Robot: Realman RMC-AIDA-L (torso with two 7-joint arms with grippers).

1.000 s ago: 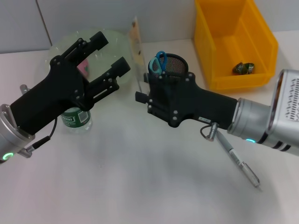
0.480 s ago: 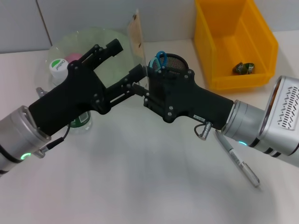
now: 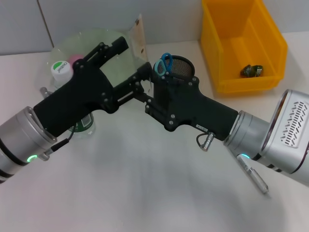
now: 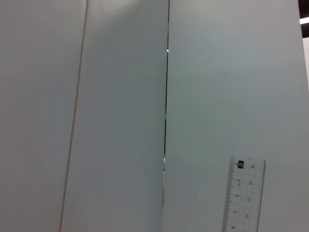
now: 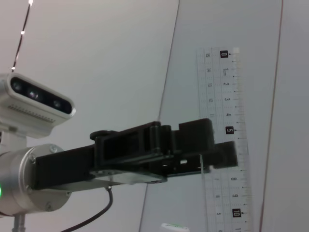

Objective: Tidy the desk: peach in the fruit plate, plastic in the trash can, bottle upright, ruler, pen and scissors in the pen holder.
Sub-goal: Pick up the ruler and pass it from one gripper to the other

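Upright, clear ruler (image 3: 140,42) with black numerals, pinched by right gripper (image 3: 150,89), left gripper (image 3: 131,65) fingers spread beside it

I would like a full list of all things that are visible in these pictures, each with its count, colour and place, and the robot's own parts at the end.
ruler: one, clear with dark marks, upright between the two grippers, beside the pen holder
pen holder: one, black mesh, middle rear of the desk
scissors: one, blue handles, standing in the pen holder
fruit plate: one, pale green, rear left
peach: one, pink, on the fruit plate, mostly hidden
bottle: one, clear with white-green cap, upright, front left of the plate
trash can: one, yellow, rear right
plastic: one, dark crumpled piece, inside the trash can
pen: one, silver, lying on the desk at the right, partly under the right arm
left gripper: black, open, its fingers on either side of the ruler
right gripper: black, at the ruler's lower end
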